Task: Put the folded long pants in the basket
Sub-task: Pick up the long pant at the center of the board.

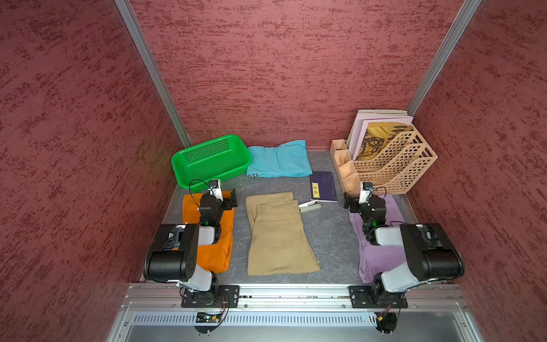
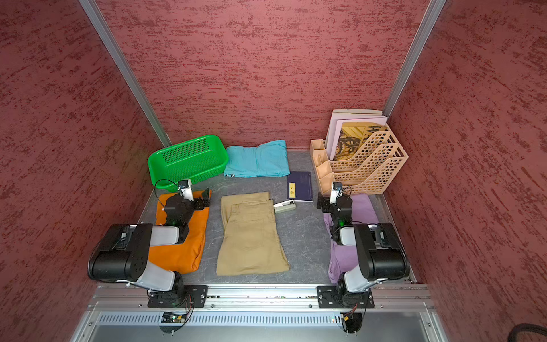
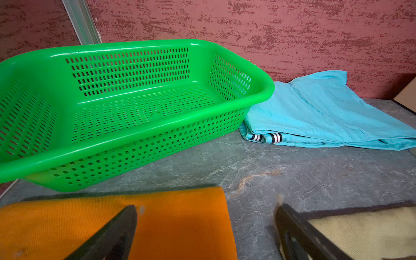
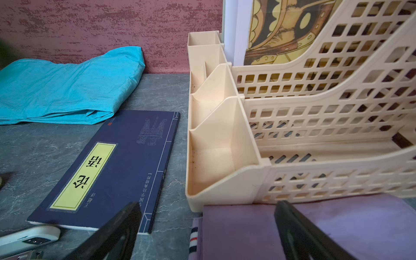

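The green basket stands empty at the back left. Folded teal pants lie beside it, against the back wall. Khaki pants lie in the middle. Orange pants lie at the left and lilac pants at the right, each partly hidden under an arm. My left gripper hangs open over the far end of the orange pants, holding nothing. My right gripper hangs open over the far edge of the lilac pants, also holding nothing.
A beige lattice file rack with papers fills the back right corner, touching the lilac pants. A navy book and a small white stapler-like device lie between the khaki pants and the rack. Red walls close in three sides.
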`<state>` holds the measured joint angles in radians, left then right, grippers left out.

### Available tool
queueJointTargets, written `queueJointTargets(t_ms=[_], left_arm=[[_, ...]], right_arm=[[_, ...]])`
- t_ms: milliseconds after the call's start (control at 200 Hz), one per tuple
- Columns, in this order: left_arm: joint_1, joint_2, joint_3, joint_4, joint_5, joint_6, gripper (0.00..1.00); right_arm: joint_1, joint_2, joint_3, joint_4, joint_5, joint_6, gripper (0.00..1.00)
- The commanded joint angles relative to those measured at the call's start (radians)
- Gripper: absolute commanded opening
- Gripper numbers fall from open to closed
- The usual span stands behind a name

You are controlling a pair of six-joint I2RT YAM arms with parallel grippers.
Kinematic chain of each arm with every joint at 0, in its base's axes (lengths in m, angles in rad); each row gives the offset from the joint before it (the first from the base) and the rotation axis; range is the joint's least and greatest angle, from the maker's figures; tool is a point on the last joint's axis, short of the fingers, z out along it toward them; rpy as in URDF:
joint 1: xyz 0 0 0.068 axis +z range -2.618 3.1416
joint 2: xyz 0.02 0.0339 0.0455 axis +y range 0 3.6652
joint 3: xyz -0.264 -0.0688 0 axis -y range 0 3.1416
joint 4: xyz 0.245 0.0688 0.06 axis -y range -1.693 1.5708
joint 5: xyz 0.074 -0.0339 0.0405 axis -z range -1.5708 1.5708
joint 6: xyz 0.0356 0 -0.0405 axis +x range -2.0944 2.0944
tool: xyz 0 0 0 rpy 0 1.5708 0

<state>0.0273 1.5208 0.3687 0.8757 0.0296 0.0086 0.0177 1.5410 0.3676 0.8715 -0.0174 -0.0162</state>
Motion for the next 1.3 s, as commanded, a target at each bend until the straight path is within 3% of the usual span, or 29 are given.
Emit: queueJointTargets(t_ms=[0,1292], left_arm=[[0.006,0.012,0.013,0.012,0.021,0.002,1.00],[0.017,0.011,0.012,0.011,0.045,-0.005,1.00]], right_arm=[[-0.006,0.008,0.024,0.040,-0.013,-0.007,0.98],[-0.006,0.008,0.025,0.037,-0.015,-0.007,0.98]])
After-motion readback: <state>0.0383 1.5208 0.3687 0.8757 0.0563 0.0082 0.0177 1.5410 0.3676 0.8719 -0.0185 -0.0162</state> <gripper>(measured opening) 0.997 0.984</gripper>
